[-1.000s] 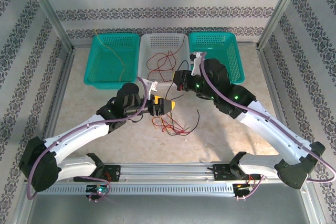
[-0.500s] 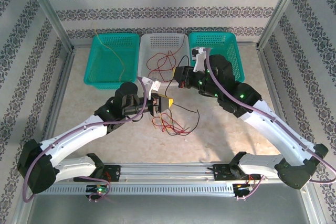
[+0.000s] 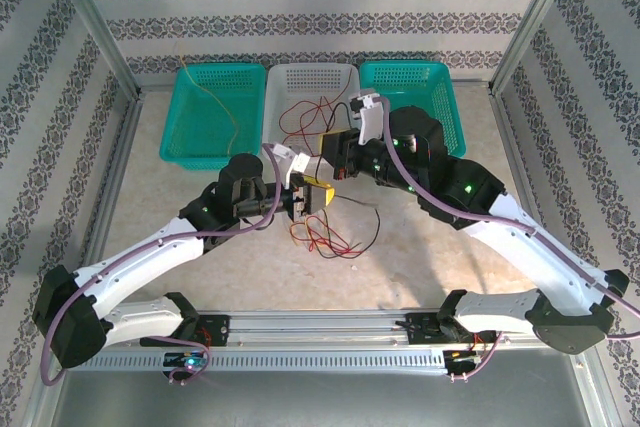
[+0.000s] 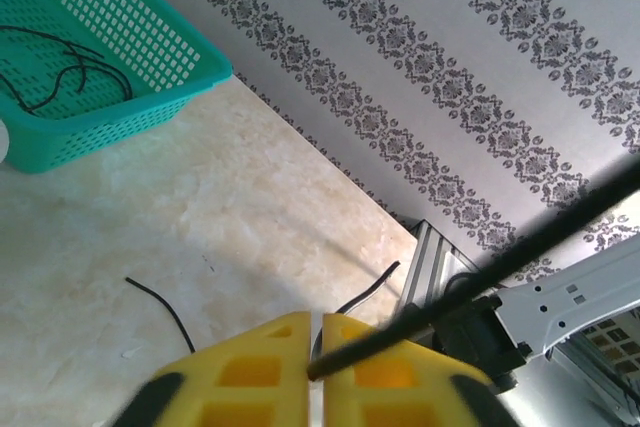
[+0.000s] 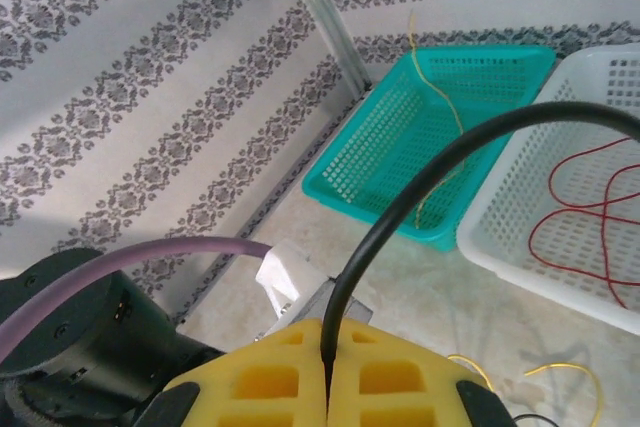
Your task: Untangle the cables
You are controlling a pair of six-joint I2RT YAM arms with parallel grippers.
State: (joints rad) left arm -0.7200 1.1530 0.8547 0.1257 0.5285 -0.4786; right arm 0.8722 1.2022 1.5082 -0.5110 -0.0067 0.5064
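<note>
Black cable stretches between the claws, running up and rightward from the left claw; that claw is slightly open, and the right claw is pressed together, pinching it. Remaining tangle lies on the near side of the left claw, closer to that arm.

The left hand has edged toward the worktop's far edge, closer to the right hand. Its yellow fingers, wide apart 1 second ago, now leave a narrow slit. The right hand has drifted left, carrying the end of the black cable with it.
</note>
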